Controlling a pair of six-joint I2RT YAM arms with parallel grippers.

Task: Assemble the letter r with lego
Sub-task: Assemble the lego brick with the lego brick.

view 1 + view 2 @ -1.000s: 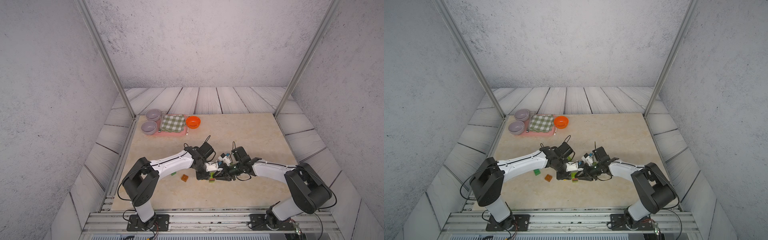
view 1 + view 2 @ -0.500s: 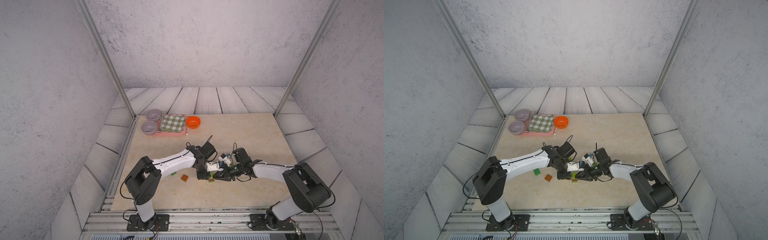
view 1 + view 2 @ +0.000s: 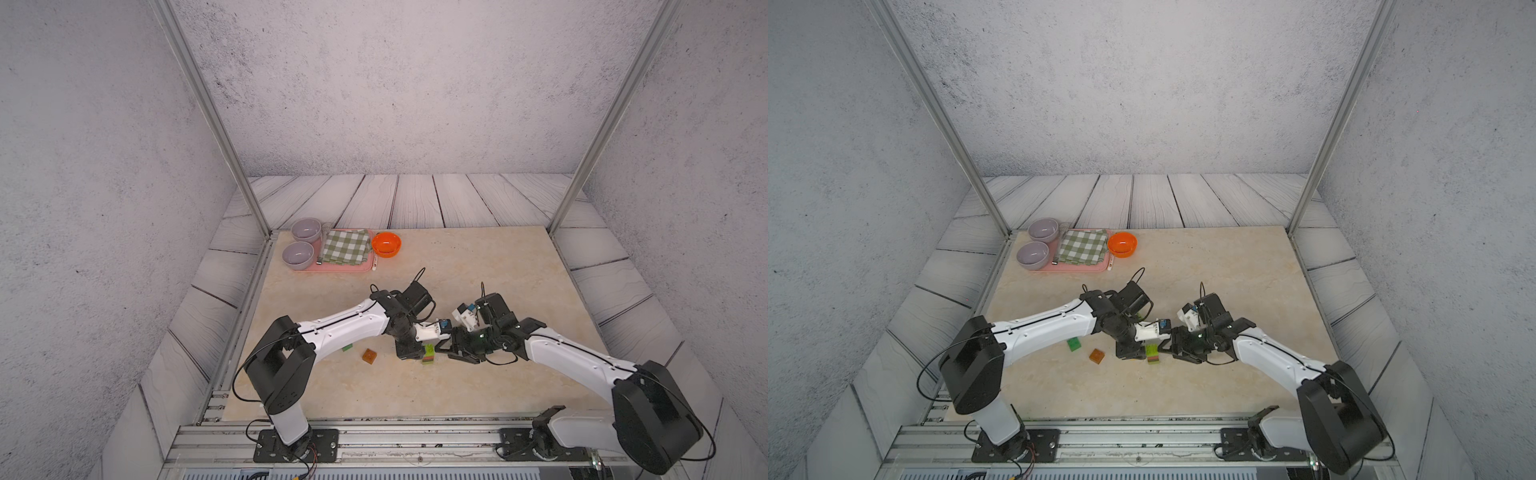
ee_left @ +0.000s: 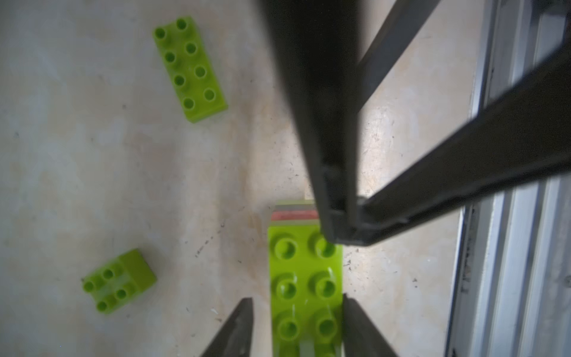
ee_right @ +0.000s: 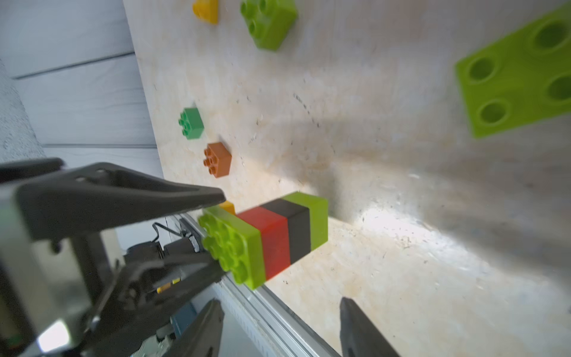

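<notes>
A: Where's the stack (image 5: 278,241)?
B: Upright on the table (image 3: 478,266), in the near half, about midway between the left and right edges. Four layers: lime at the bottom, then black, red, and the top lime brick (image 4: 304,287). Studs up.
A: Long axis of the top one?
B: Roughly parallel to the near edge, going by both wrist views.
A: Left hand (image 4: 297,298)?
B: Low, with fingers either side of that brick's left end, set slightly wider than the brick. One finger is against a long side, the other shows a gap. Not clamped.
A: Right hand (image 5: 281,301)?
B: Fingers well apart, nothing between them. One tip sits over the last stud at the brick's other end. Can't tell if it touches.
A: Loose pieces?
B: The loose long lime brick (image 4: 190,68) and small lime brick (image 4: 119,281) lie studs up on the stack's far side. The long one is angled slightly off the top brick's axis. The dark green brick (image 5: 191,123) and brown-orange brick (image 5: 217,159) sit apart from each other, between the stack and the left edge. The yellow brick (image 5: 205,10) is cut off by the frame.
</notes>
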